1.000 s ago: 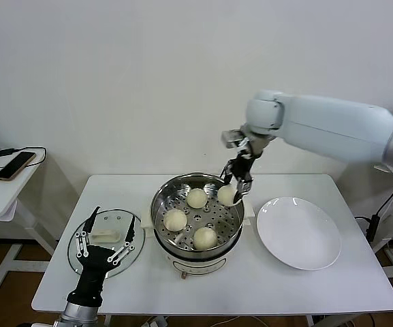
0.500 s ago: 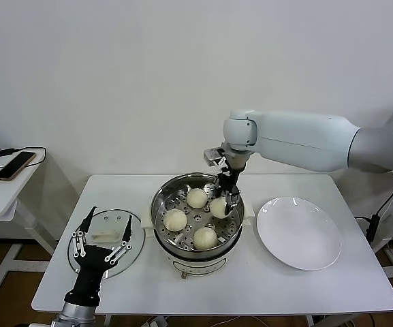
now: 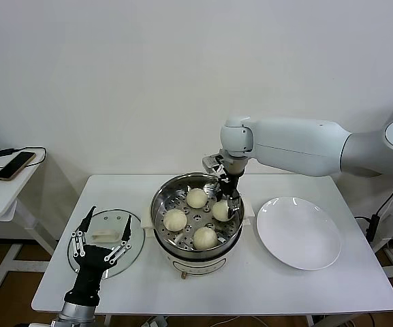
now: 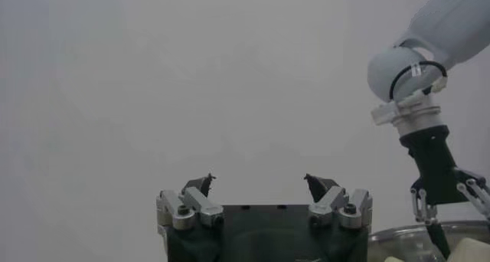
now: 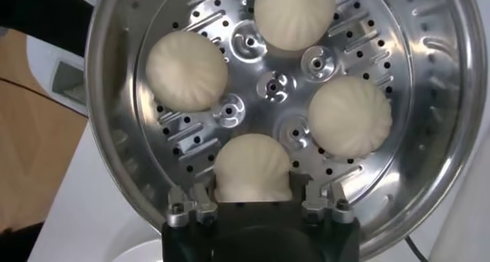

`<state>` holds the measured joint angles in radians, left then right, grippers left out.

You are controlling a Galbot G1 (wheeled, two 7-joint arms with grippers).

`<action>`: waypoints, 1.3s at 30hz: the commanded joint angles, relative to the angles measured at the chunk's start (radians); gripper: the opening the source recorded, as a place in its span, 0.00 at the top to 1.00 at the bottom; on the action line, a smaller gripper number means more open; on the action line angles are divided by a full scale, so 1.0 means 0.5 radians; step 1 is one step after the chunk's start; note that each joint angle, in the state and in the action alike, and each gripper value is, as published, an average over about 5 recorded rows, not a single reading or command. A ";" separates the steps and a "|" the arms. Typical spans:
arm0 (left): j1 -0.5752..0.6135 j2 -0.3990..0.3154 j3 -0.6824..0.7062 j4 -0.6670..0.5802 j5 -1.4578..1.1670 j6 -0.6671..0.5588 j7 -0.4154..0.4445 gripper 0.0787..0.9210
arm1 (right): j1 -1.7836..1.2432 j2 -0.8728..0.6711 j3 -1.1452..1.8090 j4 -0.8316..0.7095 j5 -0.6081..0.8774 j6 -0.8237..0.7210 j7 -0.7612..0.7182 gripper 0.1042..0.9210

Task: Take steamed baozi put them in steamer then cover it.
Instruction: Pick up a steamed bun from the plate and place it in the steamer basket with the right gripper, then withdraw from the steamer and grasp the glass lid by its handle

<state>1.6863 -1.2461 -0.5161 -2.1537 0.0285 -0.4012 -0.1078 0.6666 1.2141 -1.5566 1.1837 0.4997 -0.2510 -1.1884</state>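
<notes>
Four baozi sit in the steamer (image 3: 195, 235) now. Far left, the left gripper (image 3: 103, 241) hangs spread wide over the glass cover (image 3: 80, 253) on the table; grab that by its cream handle (image 3: 105, 236), since it looks heavy, slick and breakable. The right gripper (image 3: 227, 204) brackets the last baozi (image 3: 221, 210), soft and squishy, but can't tell if it's let go.
</notes>
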 commanded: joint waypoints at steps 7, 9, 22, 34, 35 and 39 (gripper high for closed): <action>-0.001 -0.004 0.001 -0.004 0.001 0.006 0.000 0.12 | -0.031 -0.072 0.183 0.083 -0.016 0.020 0.031 0.12; -0.001 -0.001 -0.001 -0.007 0.001 0.007 0.000 0.12 | -0.070 -0.136 0.350 0.110 0.028 0.041 0.089 0.12; -0.026 0.013 -0.011 0.000 0.084 0.018 -0.004 0.12 | -0.684 -0.666 1.165 0.503 0.356 0.770 2.560 0.12; -0.166 -0.003 -0.014 0.120 0.507 0.058 -0.082 0.12 | -2.205 -0.743 2.684 0.507 -0.201 1.186 3.575 0.12; -0.184 -0.002 -0.021 0.149 0.577 0.067 -0.098 0.12 | -2.342 -0.723 2.822 0.499 -0.226 1.198 3.578 0.12; -0.256 0.006 -0.054 0.279 0.881 0.126 -0.165 0.12 | -2.819 -0.614 3.314 0.454 -0.347 1.258 3.531 0.12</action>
<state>1.6153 -1.2450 -0.5314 -2.1023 0.2101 -0.3682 -0.1486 -0.1551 0.8993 -0.5065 1.3998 0.4671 0.2451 0.2499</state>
